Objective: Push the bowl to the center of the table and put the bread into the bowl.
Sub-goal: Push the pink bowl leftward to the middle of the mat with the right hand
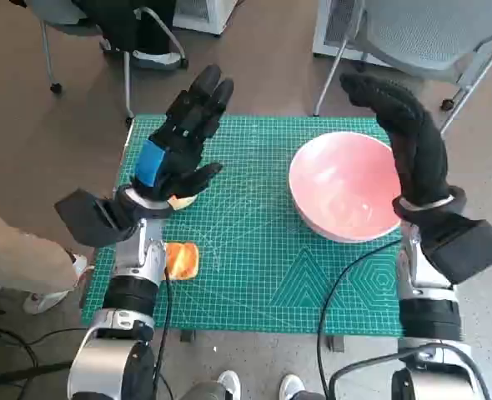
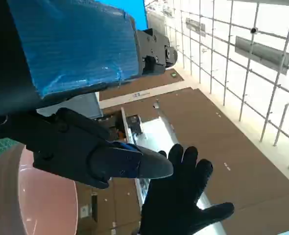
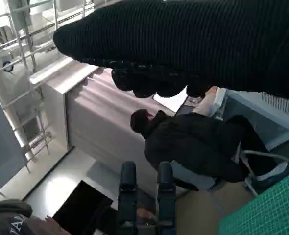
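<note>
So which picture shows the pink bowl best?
The head view: the whole pink bowl shows from above, on the right part of the green mat. The left wrist view catches only a slice of its rim and inside. The right wrist view doesn't show it.

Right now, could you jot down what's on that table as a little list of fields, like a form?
surface: green gridded cutting mat over the small table
bowl: pale pink round bowl, on the mat's right side, empty
bread: golden-brown piece of bread, near the mat's left edge, partly hidden by the left forearm
left hand: raised, fingers spread, holding nothing
right hand: raised beside the bowl, holding nothing
</note>
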`<state>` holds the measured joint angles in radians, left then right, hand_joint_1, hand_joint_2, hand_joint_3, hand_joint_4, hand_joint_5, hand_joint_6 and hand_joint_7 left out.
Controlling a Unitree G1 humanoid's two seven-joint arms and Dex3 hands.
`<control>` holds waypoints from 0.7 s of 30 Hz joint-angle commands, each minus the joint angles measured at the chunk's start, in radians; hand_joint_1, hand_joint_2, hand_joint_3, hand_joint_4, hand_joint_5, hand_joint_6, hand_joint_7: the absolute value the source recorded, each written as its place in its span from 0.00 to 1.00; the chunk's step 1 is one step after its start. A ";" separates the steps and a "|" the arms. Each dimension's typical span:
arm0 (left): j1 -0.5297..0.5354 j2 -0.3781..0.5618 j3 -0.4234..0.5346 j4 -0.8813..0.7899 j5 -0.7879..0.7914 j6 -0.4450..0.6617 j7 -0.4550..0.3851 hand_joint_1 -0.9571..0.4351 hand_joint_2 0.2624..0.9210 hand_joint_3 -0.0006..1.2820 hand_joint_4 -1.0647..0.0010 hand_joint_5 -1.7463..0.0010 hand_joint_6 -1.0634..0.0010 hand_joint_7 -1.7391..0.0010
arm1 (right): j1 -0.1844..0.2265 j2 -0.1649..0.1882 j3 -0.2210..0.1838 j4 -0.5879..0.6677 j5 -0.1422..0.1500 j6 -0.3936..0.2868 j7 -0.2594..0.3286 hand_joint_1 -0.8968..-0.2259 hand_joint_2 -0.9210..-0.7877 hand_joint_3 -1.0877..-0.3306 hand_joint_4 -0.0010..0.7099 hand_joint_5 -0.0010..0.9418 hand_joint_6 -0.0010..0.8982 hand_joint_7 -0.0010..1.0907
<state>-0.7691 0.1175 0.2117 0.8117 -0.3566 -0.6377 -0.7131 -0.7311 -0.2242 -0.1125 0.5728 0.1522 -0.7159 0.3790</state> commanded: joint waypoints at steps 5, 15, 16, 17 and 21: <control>0.005 0.001 -0.002 -0.007 0.007 -0.011 0.004 0.22 1.00 0.19 0.98 1.00 0.87 0.98 | 0.009 -0.003 0.002 0.011 0.004 0.007 0.008 0.32 0.00 0.37 0.19 0.00 0.00 0.35; 0.003 0.001 0.000 -0.002 0.006 -0.013 0.001 0.22 1.00 0.19 0.98 1.00 0.87 0.98 | 0.011 0.000 0.003 0.012 0.003 0.004 0.007 0.31 0.00 0.38 0.19 0.00 0.00 0.35; 0.002 0.002 0.000 0.000 0.006 -0.012 0.001 0.22 1.00 0.19 0.98 1.00 0.87 0.98 | 0.010 0.000 0.003 0.014 0.003 0.004 0.007 0.31 0.00 0.38 0.19 0.00 0.00 0.35; 0.002 0.002 0.000 0.000 0.006 -0.012 0.001 0.22 1.00 0.19 0.98 1.00 0.87 0.98 | 0.010 0.000 0.003 0.015 0.004 0.003 0.008 0.31 0.00 0.38 0.19 0.00 0.00 0.35; 0.003 0.002 0.000 -0.004 0.007 -0.009 0.005 0.22 1.00 0.19 0.98 1.00 0.87 0.98 | 0.010 0.000 0.002 0.014 0.005 0.005 0.009 0.31 0.00 0.38 0.19 0.00 0.00 0.35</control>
<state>-0.7690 0.1175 0.2118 0.8117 -0.3541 -0.6379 -0.7116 -0.7311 -0.2241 -0.1123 0.5725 0.1539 -0.7161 0.3795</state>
